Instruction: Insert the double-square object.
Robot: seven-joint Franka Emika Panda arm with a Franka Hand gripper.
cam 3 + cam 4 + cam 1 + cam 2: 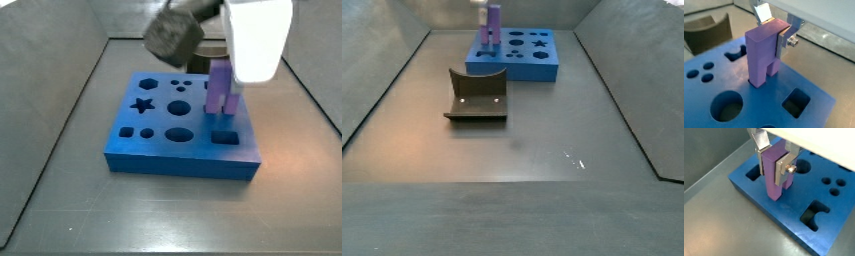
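Purple peg [765, 52] stood upright, lower end entering a hole in the blue block [784, 210]; gripper [777, 31] fingers clamped its upper part

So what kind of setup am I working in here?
Likely a lab test cell for peg insertion: a walled grey metal floor, a blue block with shaped holes, and the gripper holding the double-square object in its jaws.
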